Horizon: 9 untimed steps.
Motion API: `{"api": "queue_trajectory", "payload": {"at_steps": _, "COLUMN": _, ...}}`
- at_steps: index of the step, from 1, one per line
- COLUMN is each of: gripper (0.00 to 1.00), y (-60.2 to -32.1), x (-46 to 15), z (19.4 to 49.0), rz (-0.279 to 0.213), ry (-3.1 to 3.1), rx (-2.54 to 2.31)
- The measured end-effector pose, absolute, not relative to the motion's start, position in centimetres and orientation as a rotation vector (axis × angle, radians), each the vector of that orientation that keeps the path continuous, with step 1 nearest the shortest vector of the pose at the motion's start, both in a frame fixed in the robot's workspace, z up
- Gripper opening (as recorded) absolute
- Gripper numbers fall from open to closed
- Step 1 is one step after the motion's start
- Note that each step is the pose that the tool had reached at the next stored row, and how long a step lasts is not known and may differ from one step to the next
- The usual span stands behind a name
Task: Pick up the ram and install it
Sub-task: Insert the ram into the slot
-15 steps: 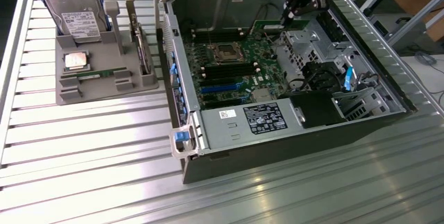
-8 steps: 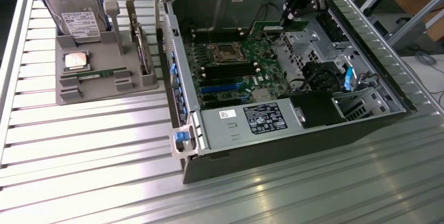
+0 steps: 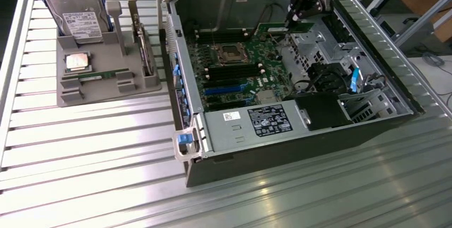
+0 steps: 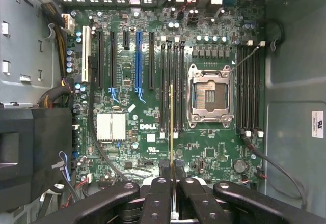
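My gripper point(image 3: 298, 20) hangs over the open computer case and is shut on the ram point(image 3: 284, 28), a thin green stick. In the wrist view the ram point(image 4: 171, 124) shows edge-on between the black fingertips of the gripper point(image 4: 171, 167). It lines up above the black memory slots point(image 4: 175, 89) beside the empty CPU socket point(image 4: 210, 95), still clear of the motherboard point(image 4: 127, 76). A second ram stick point(image 3: 99, 74) lies in the grey holder point(image 3: 84, 98) at the exterior view's left.
The grey holder also carries a hard drive point(image 3: 76, 14), a square silver CPU chip point(image 3: 76, 61) and an upright card point(image 3: 141, 43). Case walls point(image 3: 169, 37) surround the board. A power supply point(image 3: 258, 122) and a black shroud point(image 4: 30, 147) sit inside the case.
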<state>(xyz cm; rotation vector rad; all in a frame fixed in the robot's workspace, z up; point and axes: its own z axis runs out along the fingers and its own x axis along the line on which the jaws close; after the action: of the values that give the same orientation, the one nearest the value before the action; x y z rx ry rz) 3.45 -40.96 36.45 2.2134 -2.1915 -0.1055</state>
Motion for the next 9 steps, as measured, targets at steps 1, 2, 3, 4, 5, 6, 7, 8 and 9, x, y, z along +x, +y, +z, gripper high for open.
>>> {"api": "queue_trajectory", "payload": {"at_steps": 1, "gripper": 0.13, "y": -40.97, "x": 3.45, "z": 36.42, "rz": -0.106, "ry": -2.191, "rx": 2.213}}
{"api": "queue_trajectory", "payload": {"at_steps": 2, "gripper": 0.13, "y": -40.97, "x": 3.45, "z": 36.40, "rz": -0.105, "ry": -2.191, "rx": 2.213}}
{"api": "queue_trajectory", "payload": {"at_steps": 3, "gripper": 0.13, "y": -40.99, "x": 3.45, "z": 36.36, "rz": -0.105, "ry": -2.191, "rx": 2.213}}
{"api": "queue_trajectory", "payload": {"at_steps": 4, "gripper": 0.13, "y": -40.99, "x": 3.45, "z": 36.34, "rz": -0.105, "ry": -2.192, "rx": 2.213}}
{"api": "queue_trajectory", "payload": {"at_steps": 5, "gripper": 0.13, "y": -40.99, "x": 3.45, "z": 36.33, "rz": -0.106, "ry": -2.192, "rx": 2.213}}
{"api": "queue_trajectory", "payload": {"at_steps": 6, "gripper": 0.13, "y": -41.00, "x": 3.45, "z": 36.31, "rz": -0.106, "ry": -2.191, "rx": 2.213}}
{"api": "queue_trajectory", "payload": {"at_steps": 7, "gripper": 0.13, "y": -41.00, "x": 3.45, "z": 36.28, "rz": -0.106, "ry": -2.191, "rx": 2.213}}
{"api": "queue_trajectory", "payload": {"at_steps": 8, "gripper": 0.13, "y": -41.01, "x": 3.45, "z": 36.26, "rz": -0.105, "ry": -2.191, "rx": 2.213}}
{"api": "queue_trajectory", "payload": {"at_steps": 9, "gripper": 0.13, "y": -41.02, "x": 3.45, "z": 36.24, "rz": -0.105, "ry": -2.191, "rx": 2.213}}
